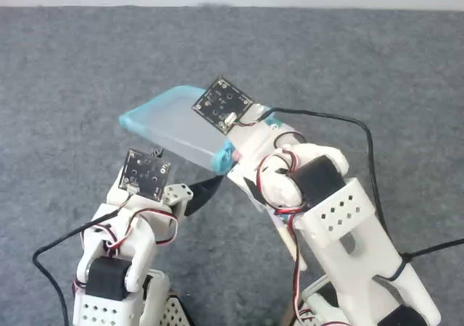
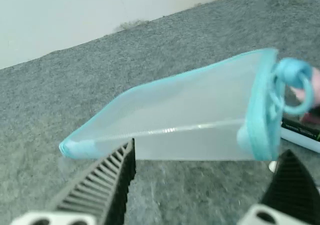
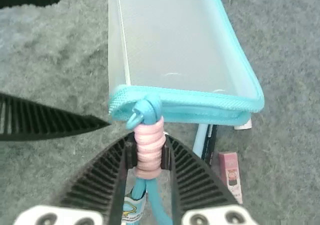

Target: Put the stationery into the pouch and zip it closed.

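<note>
Pouch point(image 1: 177, 123) is up off the grey carpet point(image 1: 362, 65), hanging in the air from one corner. Its long axis runs straight away from the right gripper point(image 3: 148, 144), out toward the far left of the table in the high view, and the far end looks tipped a bit upward. It's a see-through bag with teal trim. The teal zip band runs across the short end nearest the right arm, with the pull at one corner of it. The right gripper is pinching the pink coil point(image 3: 149, 155) tied onto that pull, fingers pressed in on both sides. Looking through the walls I only see carpet, so the stationery is outside the bag. A couple of pens point(image 3: 206, 142) and a pink eraser point(image 3: 230, 175) lie on the carpet under the zip end. The left gripper point(image 2: 210, 150) sits just below the pouch's near side, jaws spread wide and touching nothing.
</note>
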